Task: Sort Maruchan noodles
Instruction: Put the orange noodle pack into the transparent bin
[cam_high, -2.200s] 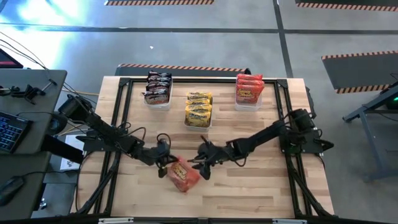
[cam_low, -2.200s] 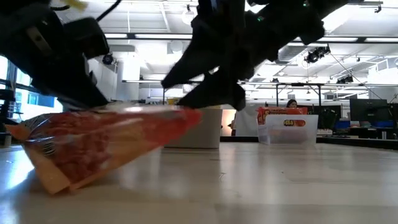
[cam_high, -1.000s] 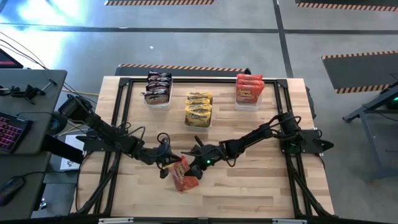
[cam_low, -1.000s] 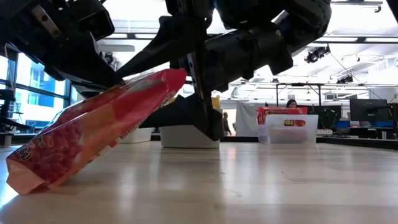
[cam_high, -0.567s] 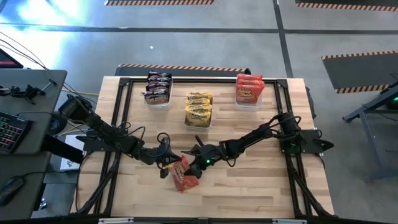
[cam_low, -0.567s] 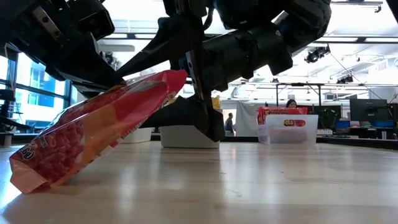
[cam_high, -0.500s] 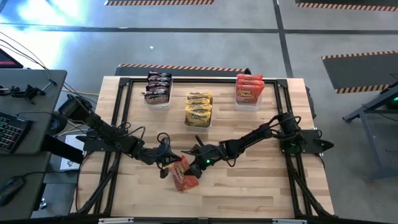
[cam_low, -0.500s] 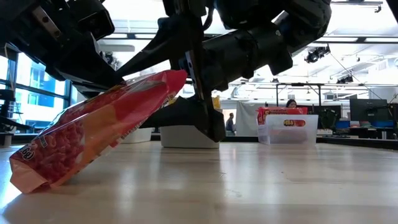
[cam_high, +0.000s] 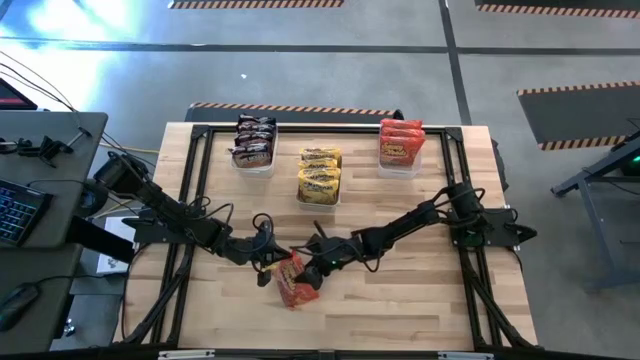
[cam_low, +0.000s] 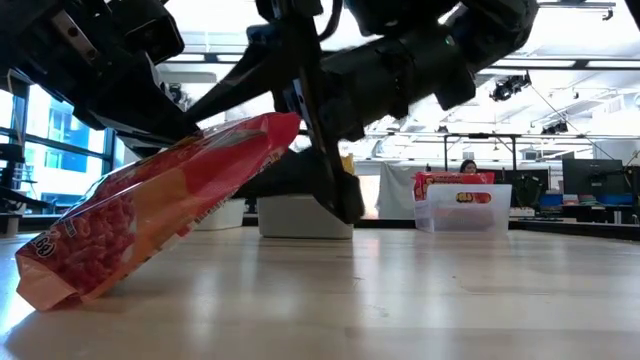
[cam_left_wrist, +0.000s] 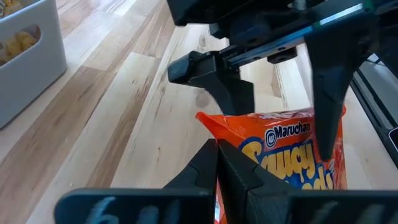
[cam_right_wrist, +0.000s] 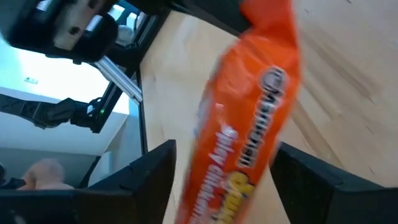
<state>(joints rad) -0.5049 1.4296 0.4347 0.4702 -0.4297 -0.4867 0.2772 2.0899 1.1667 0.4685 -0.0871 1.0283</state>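
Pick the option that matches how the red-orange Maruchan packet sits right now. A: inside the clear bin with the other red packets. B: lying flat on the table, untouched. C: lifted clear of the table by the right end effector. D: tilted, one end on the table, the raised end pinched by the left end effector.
D: the red-orange Maruchan packet leans with its low end on the table, its raised end pinched by the left end effector.

Layout, seen from above: three bins stand in a row along the far side of the table, left bin, middle bin, right bin, each holding packets. One packet lies nearer, centre-front, between the left gripper and the right gripper.
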